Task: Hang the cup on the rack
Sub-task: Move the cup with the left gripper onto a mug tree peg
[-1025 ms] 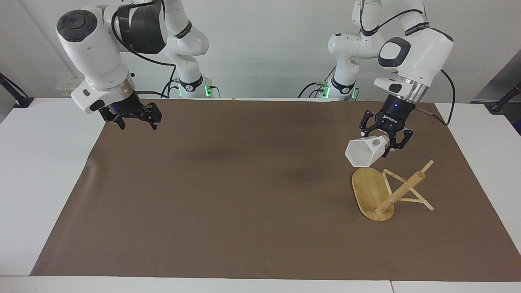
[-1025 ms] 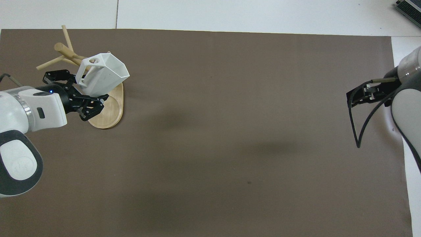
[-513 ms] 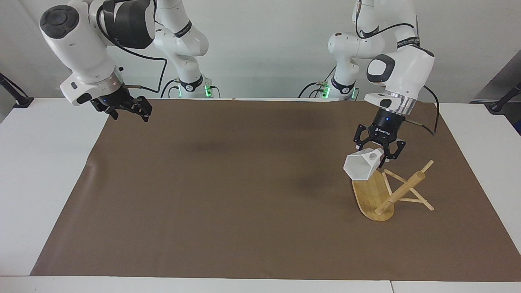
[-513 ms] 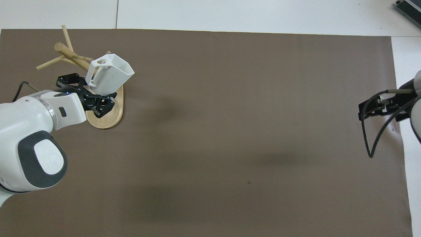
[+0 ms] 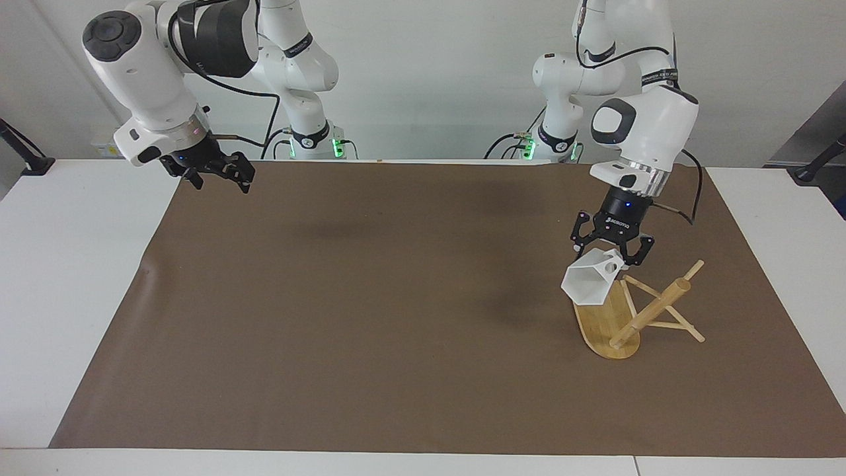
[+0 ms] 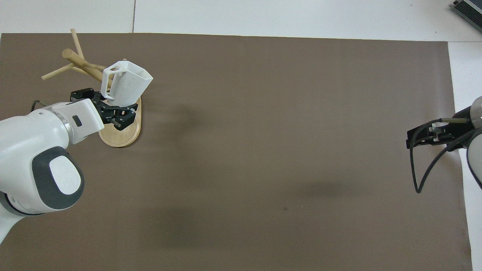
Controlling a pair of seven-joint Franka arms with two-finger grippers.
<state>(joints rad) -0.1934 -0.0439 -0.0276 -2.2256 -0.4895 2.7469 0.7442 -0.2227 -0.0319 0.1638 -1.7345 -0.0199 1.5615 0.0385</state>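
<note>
The white faceted cup [image 5: 587, 284] hangs tilted in the air in my left gripper [image 5: 613, 255], mouth pointing down toward the middle of the table. Its body sits between the fingers. The bamboo rack [image 5: 605, 320] lies tipped on its side at the left arm's end of the table, its post [image 5: 651, 312] slanting up with thin pegs sticking out. The cup is over the rack's oval base [image 6: 122, 131] and shows in the overhead view [image 6: 128, 81]. My left gripper [image 6: 106, 106] is shut on it. My right gripper [image 5: 215, 174] is open and empty.
A brown mat [image 5: 370, 317] covers most of the white table [image 5: 73, 284]. My right gripper [image 6: 418, 137] waits in the air over the mat's edge at the right arm's end.
My left gripper has carried the cup down and closer to the tipped rack's base, turning its wrist more upright. My right gripper has drawn back at its own end.
</note>
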